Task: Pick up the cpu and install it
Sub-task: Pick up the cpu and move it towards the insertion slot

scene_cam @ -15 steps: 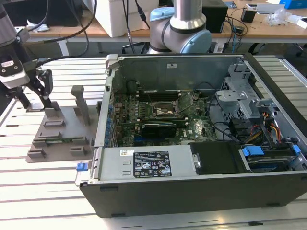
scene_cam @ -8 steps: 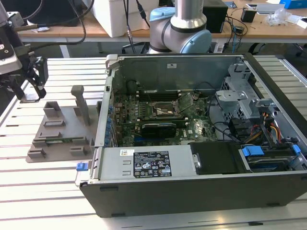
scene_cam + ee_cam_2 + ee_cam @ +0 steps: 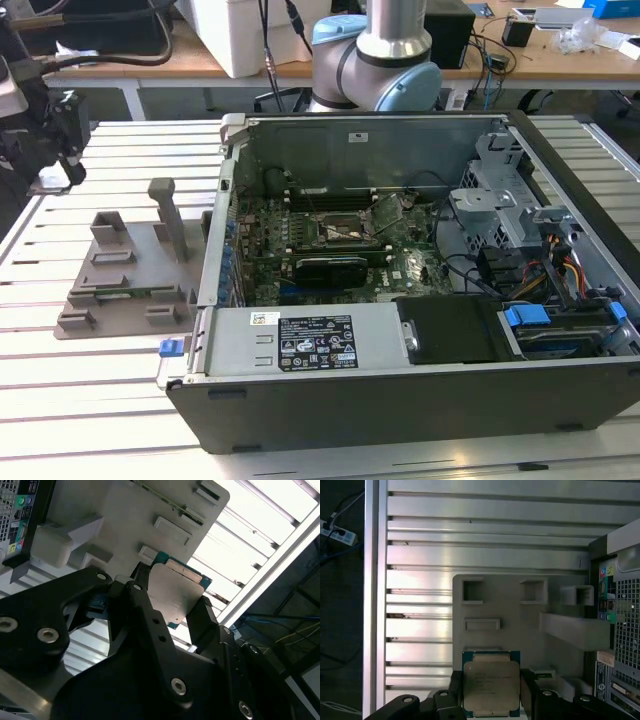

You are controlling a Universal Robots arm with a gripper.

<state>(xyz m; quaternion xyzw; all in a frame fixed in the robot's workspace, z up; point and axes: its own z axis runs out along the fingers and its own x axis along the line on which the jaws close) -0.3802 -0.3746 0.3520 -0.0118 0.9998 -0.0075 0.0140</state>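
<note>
My gripper is shut on the cpu, a thin square chip with a silvery-grey metal top and a green-blue edge. One black finger presses on each of two opposite sides. In the second wrist view the cpu sits tilted between the fingers of the gripper. It hangs above the grey plastic holder, near that holder's edge. In the exterior view the arm's black end is at the far left, above and left of the holder. The black socket frame lies on the motherboard inside the open case.
The open computer case fills the exterior view's middle and right, with a long black expansion card just in front of the socket. Drive cages and cables crowd its right end. The slatted metal table carries everything. Desks with cables stand behind.
</note>
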